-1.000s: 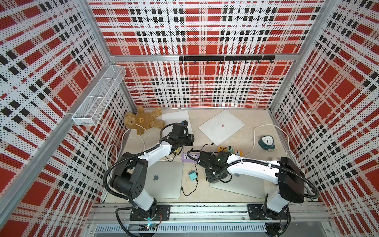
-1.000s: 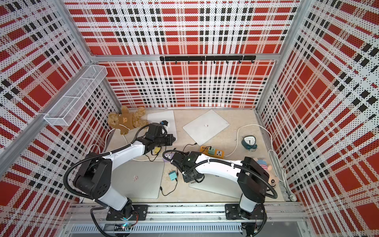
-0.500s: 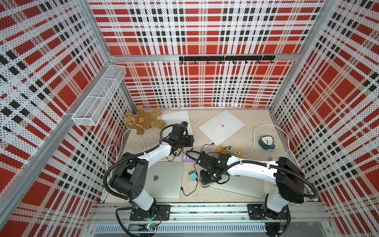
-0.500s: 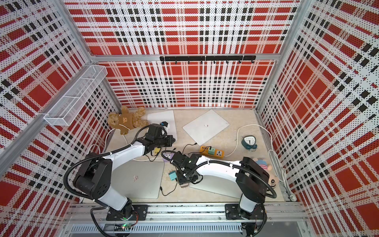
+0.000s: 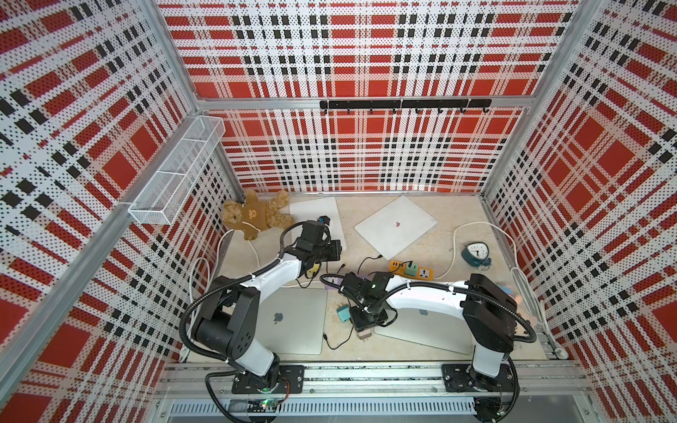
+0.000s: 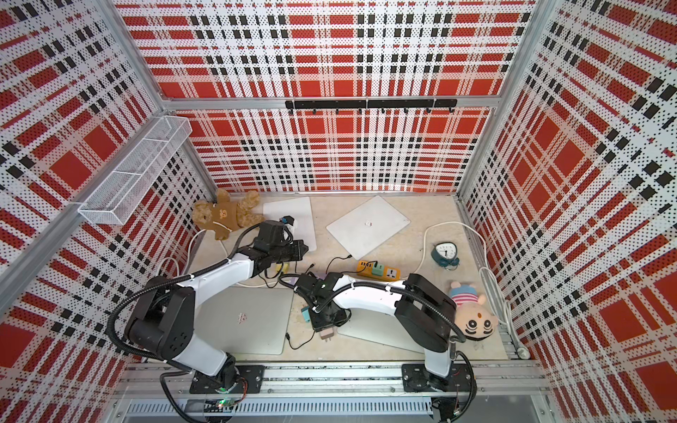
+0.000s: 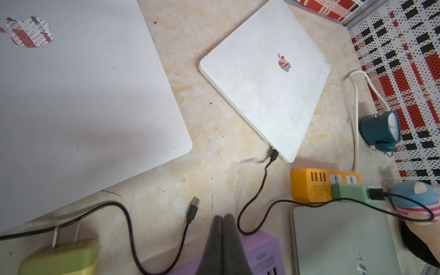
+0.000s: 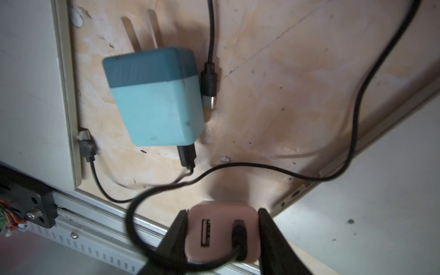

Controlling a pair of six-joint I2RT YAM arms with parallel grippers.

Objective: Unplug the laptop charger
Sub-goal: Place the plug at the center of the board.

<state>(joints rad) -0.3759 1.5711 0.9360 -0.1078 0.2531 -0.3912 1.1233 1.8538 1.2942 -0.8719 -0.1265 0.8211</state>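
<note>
Right pincer (image 8: 222,226) has its jaws part-open and clamped on both sides of the pink charger (image 8: 221,212), with a black cable (image 8: 239,234) plugged into its face! The charger sits near the front edge, between the left grey laptop (image 5: 293,322) and the right laptop (image 5: 432,329), just right of the teal charger (image 8: 154,100). Left pincer (image 7: 223,228) is pressed fully closed, empty, near the purple power strip (image 7: 259,252).

A cabled pink charger (image 8: 214,228) is gripped by the right pincer (image 8: 222,213); a teal charger (image 8: 154,100) is seen on the counter (image 8: 285,95).
</note>
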